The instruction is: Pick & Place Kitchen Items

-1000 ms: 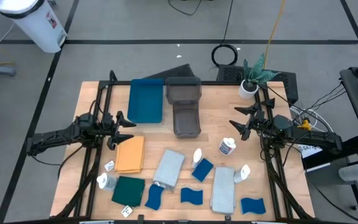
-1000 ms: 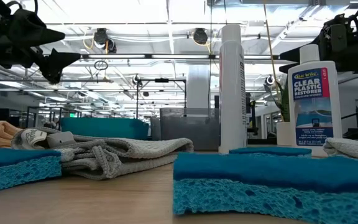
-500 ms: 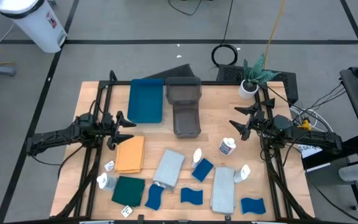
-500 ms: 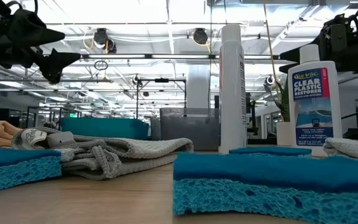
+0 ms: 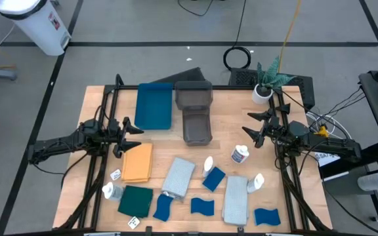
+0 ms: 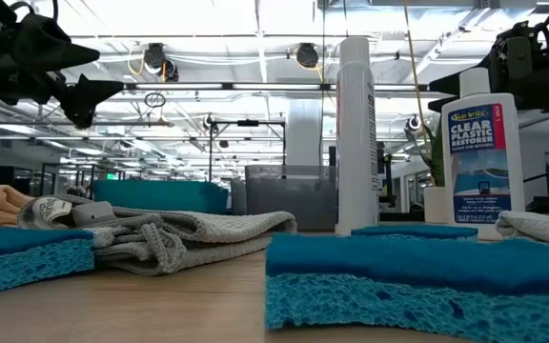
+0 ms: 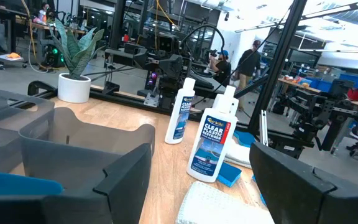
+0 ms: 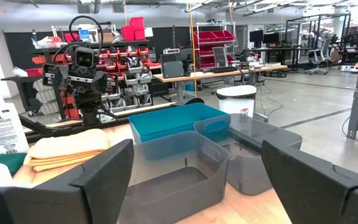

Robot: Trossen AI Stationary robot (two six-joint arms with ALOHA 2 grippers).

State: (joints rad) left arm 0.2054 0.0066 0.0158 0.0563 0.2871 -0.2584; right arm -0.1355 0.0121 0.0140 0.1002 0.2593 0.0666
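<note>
Wooden table (image 5: pixel 90 98), seen from above, carries both arms at mid-height. The left gripper (image 5: pixel 131 136) hovers at the 9 o'clock side with its fingers spread and nothing between them. The right gripper (image 5: pixel 253 128) hangs at the 3 o'clock side, jaws likewise wide and empty. Between them, towards 12 o'clock, sit a blue tray (image 5: pixel 154 106) and two grey bins (image 5: pixel 195 113) side by side, with a potted plant (image 5: pixel 265 82) at about 1 o'clock. The kitchen items lie across the half of the table towards 6 o'clock. An orange cloth (image 5: pixel 138 162) rests just below the left gripper, and a dark green cloth (image 5: pixel 135 200) lies at 7 o'clock with a small white bottle (image 5: pixel 111 191) touching its edge. A light grey cloth (image 5: pixel 178 176) sits near the centre and a second grey cloth (image 5: pixel 235 198) at 5 o'clock. Blue sponges (image 5: pixel 213 178) are scattered around them, four or five as far as the overhead view lets me count. Further white bottles stand among these; one bottle (image 5: pixel 239 155) lies just below the right gripper. From table height, a labelled bottle (image 6: pixel 485 155) stands upright behind a sponge (image 6: pixel 417 276).
</note>
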